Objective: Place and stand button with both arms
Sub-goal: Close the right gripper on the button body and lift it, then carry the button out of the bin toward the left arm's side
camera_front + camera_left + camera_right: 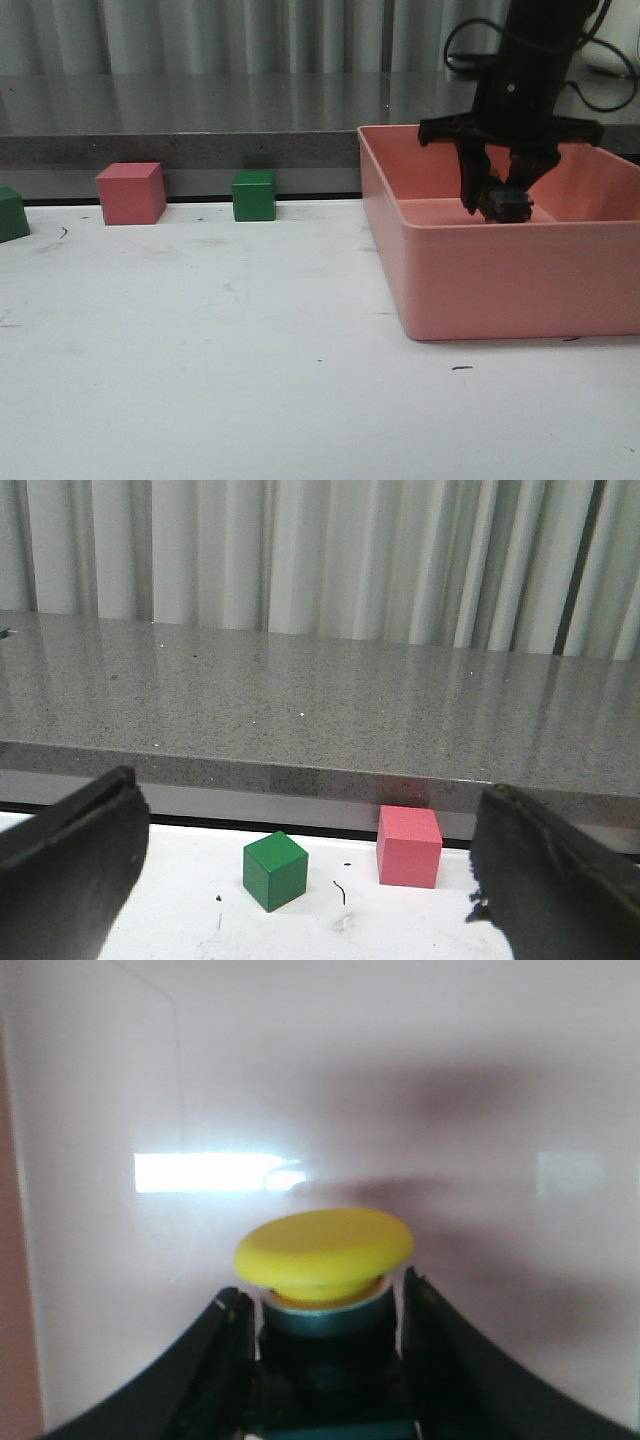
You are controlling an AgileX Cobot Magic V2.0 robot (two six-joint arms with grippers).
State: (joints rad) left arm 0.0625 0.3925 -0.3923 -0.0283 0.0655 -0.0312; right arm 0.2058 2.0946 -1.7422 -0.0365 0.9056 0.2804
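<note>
R gripper [497, 203] grips the button [324, 1250] by its body, inside the pink bin [480, 280]. L gripper [310, 880] spread wide, nothing held, facing green cube [274, 869] & pink cube [409, 845].

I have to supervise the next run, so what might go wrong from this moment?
The right gripper holds the button by its body, low inside the pink bin; lifting out, it may clip the bin wall. The grip sits below the yellow cap, so the button might tilt or slip. The left gripper is open and far off, facing the cubes from a distance.
</note>
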